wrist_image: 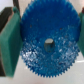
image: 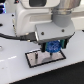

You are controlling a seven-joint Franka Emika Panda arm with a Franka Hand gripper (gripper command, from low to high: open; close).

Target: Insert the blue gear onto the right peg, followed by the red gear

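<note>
Blue gear [wrist_image: 47, 44] edge-up between pincer [wrist_image: 46, 47] pads

text: none legible | labels: none | brands: none | numbers: none | signs: none

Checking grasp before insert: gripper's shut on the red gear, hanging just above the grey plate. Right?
Wrong gear. The gripper is shut on the blue gear, as the wrist view shows, toothed rim between the green fingers. The rest holds: it hangs just above the grey plate in the exterior view.

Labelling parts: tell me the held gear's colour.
Bright blue gear; clearest in the wrist view.
</note>
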